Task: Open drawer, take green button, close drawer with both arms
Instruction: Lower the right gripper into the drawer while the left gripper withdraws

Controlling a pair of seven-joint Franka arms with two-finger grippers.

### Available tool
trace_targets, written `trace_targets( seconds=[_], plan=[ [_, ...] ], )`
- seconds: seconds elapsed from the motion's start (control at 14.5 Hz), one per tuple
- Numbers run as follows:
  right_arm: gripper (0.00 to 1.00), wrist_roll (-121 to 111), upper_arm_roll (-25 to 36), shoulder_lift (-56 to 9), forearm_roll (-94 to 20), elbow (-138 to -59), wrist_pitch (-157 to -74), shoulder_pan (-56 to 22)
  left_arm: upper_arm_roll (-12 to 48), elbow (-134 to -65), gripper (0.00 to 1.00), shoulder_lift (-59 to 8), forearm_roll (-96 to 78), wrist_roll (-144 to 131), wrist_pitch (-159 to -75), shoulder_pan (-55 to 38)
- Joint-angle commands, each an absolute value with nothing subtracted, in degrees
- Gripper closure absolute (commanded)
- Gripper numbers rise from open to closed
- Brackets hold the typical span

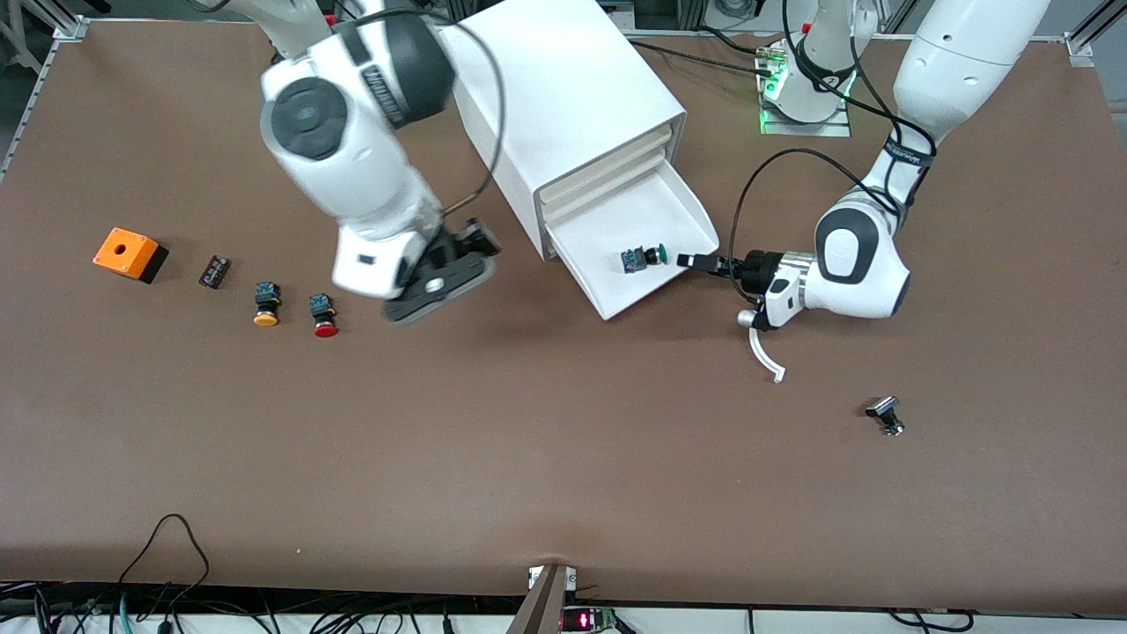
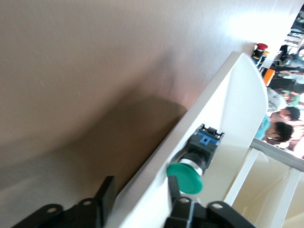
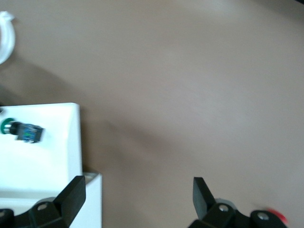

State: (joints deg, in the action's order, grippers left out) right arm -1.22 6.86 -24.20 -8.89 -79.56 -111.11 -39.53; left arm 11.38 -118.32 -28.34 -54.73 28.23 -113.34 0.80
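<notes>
The drawer (image 1: 656,204), the lowest of the white cabinet (image 1: 572,97), is pulled out. The green-capped button (image 1: 644,258) lies on its side in it, near the front wall. My left gripper (image 1: 696,261) is open and low at that wall. In the left wrist view the gripper (image 2: 140,185) straddles the drawer wall (image 2: 213,109), one finger (image 2: 173,187) inside beside the button's cap (image 2: 186,176), the other outside. My right gripper (image 1: 471,245) is open and empty over the table beside the cabinet. The right wrist view (image 3: 137,190) shows the drawer's corner (image 3: 47,152) and button (image 3: 21,130).
A red-capped button (image 1: 324,317), a yellow-capped button (image 1: 266,304), a small black part (image 1: 214,271) and an orange box (image 1: 129,254) lie toward the right arm's end. A white curved piece (image 1: 764,352) and a black part (image 1: 886,415) lie toward the left arm's end.
</notes>
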Motion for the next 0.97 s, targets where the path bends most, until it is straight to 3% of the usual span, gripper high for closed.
trace_targets(
  seconds=[0.0,0.21,0.41,0.9],
  plan=[
    [0.0,-4.2,7.7,-27.8,-9.4,-77.8,-115.2,-45.2,11.2,-111.3,0.0,-23.7,-37.7,26.1,-112.4,2.7],
    [0.0,-9.7,7.7,-33.1,-9.3,-73.2,-115.5,-48.5,11.2,-105.7,0.0,-17.1,-20.7,25.8,-112.3,4.4],
    [0.0,-23.6,7.7,-38.7,-9.6,-68.3,-115.5,-50.9,10.6,-104.6,0.0,-9.8,-13.8,26.0,-112.2,6.2],
    [0.0,-39.4,3.5,-42.3,-8.9,-66.0,-116.0,-52.4,8.4,-99.3,0.0,2.2,0.3,12.5,-91.4,6.9]
  ],
)
